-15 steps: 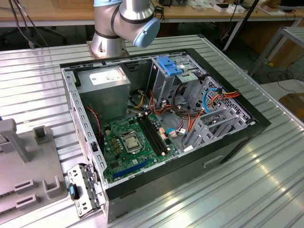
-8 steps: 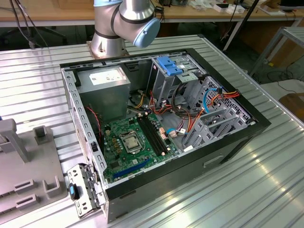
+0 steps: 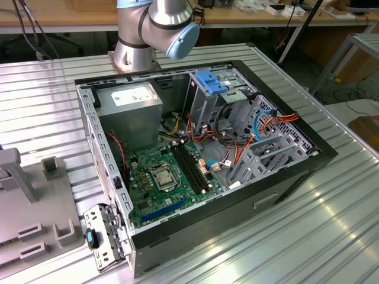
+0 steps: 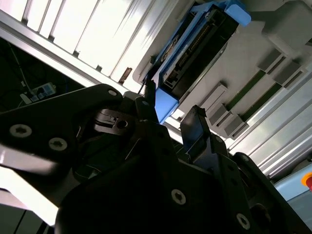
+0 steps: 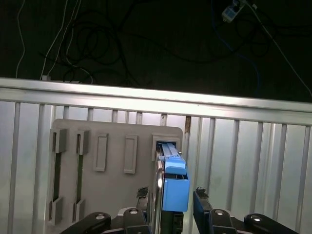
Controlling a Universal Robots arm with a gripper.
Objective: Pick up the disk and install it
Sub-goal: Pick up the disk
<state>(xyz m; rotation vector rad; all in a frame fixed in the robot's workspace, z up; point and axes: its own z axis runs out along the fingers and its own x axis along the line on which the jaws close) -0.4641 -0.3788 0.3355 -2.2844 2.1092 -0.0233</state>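
Between the gripper's [image 5: 170,192] fingers [image 5: 201,200], which stand slightly apart from it, the disk [image 5: 174,170] stands on edge in a grey holder's [image 5: 112,195] slot, with a dark body and blue plastic rails.

Robotics lab, opened computer case [image 3: 195,234] on ribbed metal table [image 3: 331,236], cable-strewn workbench [image 3: 59,15] behind

The disk [image 5: 175,170] stands in the fixture [image 5: 114,195], flanked by the claw [image 5: 171,191]

arm [image 3: 155,23]: cut by top edge | disk [image 4: 195,53]: near end behind pincer [image 4: 171,103] | grey fixture [image 3: 18,201]: cut at side edge
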